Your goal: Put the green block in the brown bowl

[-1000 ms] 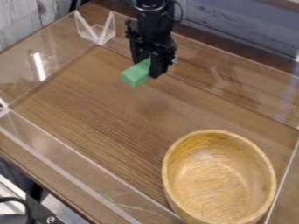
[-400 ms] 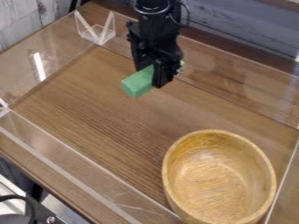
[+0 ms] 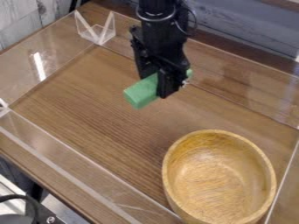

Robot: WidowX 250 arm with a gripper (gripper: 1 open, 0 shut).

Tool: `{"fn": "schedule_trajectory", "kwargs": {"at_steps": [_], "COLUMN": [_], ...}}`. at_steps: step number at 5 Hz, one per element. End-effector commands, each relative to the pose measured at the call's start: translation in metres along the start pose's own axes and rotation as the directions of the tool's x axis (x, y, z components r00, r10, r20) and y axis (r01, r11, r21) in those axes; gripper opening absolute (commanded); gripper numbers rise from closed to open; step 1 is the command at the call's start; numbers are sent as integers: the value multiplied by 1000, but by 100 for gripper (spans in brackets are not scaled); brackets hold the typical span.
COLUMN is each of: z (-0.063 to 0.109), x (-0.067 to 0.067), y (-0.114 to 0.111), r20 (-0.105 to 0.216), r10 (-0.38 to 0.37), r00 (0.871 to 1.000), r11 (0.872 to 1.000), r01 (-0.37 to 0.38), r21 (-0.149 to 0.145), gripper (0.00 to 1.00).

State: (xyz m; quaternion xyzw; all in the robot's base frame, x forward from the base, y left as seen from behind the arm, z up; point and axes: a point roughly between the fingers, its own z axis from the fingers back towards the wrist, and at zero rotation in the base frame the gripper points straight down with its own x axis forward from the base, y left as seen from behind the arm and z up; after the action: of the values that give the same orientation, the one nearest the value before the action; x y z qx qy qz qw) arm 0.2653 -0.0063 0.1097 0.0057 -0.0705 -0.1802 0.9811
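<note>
The green block [image 3: 142, 92] hangs above the wooden table, pinched around its middle between the black fingers of my gripper [image 3: 156, 83]. The gripper points straight down and is shut on the block, which tilts slightly with its lower end toward the left. The brown bowl [image 3: 219, 178], large, round and light wood, stands at the lower right with nothing in its hollow. The block is up and to the left of the bowl, well apart from its rim.
Clear plastic walls [image 3: 47, 61] ring the wooden table top [image 3: 82, 122]. A small clear stand [image 3: 96, 29] sits at the back left. Grey planks run behind the arm.
The gripper has carried the green block toward the lower right, closer to the bowl, and a little higher off the table. The grip on the block is unchanged.
</note>
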Motion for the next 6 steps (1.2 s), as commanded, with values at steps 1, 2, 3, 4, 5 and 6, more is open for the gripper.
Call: {"fn": "schedule_trajectory", "kwargs": {"at_steps": [1, 2, 3, 4, 5, 6], "z": [17, 19, 21, 21, 20, 15], "x": [1, -5, -10, -14, -15, -18], "y": [-11, -27, -46, -65, -80, -92], "r20": [65, 77, 93, 107, 114, 120], "r10": [-1, -6, -6, -16, -13, 6], "r00": [998, 997, 996, 994, 993, 993], "r11": [1000, 1000, 1000, 1000, 1000, 1000], "r01": [-1, 4, 5, 15, 11, -8], "r21": [22, 19, 14, 10, 13, 18], "gripper": [0, 0, 0, 0, 0, 0]}}
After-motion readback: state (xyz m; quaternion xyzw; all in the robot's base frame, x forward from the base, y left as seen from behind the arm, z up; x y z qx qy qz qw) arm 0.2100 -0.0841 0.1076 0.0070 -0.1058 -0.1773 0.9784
